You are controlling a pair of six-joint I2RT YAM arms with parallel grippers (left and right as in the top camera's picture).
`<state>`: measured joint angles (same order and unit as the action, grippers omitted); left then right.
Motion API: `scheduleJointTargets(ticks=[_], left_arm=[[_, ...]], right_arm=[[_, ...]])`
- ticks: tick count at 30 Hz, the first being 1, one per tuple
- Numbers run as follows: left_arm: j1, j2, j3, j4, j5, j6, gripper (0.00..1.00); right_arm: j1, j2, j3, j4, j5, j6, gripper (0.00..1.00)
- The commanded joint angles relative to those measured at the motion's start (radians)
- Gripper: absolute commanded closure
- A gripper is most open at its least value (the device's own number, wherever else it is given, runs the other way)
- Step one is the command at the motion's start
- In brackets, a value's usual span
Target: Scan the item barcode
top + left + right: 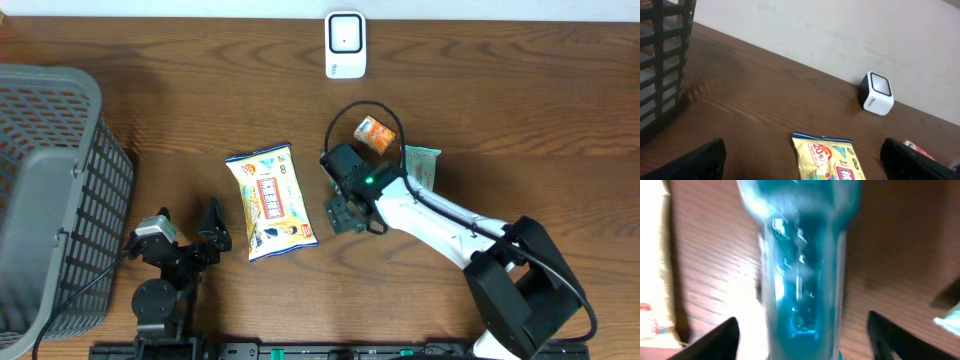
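Our right pincer [801,332] stands spread, with a gap on each side of the blurred blue item [800,255] between its fingers [715,340]. Only the wrist view shows that item; overhead, the pincer hides it. Its long axis runs straight ahead of the pincer. Our left pincer [185,228] gapes, empty.

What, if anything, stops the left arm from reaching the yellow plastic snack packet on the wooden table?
Probably nothing, so likely yes. The left gripper stands open beside the yellow plastic snack packet, only bare wooden table between them. The right gripper sits on the packet's far side.
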<state>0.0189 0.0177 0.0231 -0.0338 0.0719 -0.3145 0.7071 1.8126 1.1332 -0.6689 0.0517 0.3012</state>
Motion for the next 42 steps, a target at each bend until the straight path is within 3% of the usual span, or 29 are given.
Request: scheduleJointTargets(ticks=[1, 3, 4, 13, 16, 19, 23, 26, 32, 37, 42], left_arm=[[0.003, -0.006, -0.019, -0.029, 0.01, 0.002, 0.03], [0.003, -0.006, -0.019, -0.029, 0.01, 0.002, 0.03], [0.003, -0.006, -0.019, -0.029, 0.01, 0.002, 0.03], [0.003, -0.006, -0.019, -0.029, 0.01, 0.002, 0.03], [0.003, -0.006, -0.019, -0.029, 0.01, 0.002, 0.03], [0.003, -0.005, -0.019, -0.029, 0.01, 0.002, 0.03], [0.003, -0.005, -0.019, -0.029, 0.01, 0.002, 0.03], [0.003, -0.005, -0.019, -0.029, 0.01, 0.002, 0.03], [0.003, -0.005, -0.019, -0.029, 0.01, 0.002, 0.03], [0.003, -0.005, -0.019, -0.029, 0.01, 0.002, 0.03], [0.003, -0.005, -0.019, -0.029, 0.01, 0.002, 0.03]], right_arm=[[0.001, -0.031, 0.042, -0.008, 0.002, -0.002, 0.28], [0.001, -0.03, 0.042, -0.025, 0.002, -0.002, 0.41], [0.001, -0.027, 0.041, -0.037, 0.002, -0.002, 0.42], [0.001, -0.026, -0.039, 0.018, 0.002, -0.002, 0.33], [0.001, -0.026, -0.095, 0.077, 0.002, -0.002, 0.36], [0.001, -0.026, -0.127, 0.111, 0.002, -0.002, 0.43], [0.001, -0.026, -0.135, 0.13, 0.002, -0.002, 0.73], [0.0, -0.026, -0.135, 0.154, 0.002, -0.002, 0.86], [0.0, -0.026, -0.135, 0.166, 0.002, -0.002, 0.99], [0.0, -0.026, -0.135, 0.165, 0.002, -0.002, 0.99], [0.0, -0.027, -0.119, 0.122, 0.002, -0.004, 0.65]])
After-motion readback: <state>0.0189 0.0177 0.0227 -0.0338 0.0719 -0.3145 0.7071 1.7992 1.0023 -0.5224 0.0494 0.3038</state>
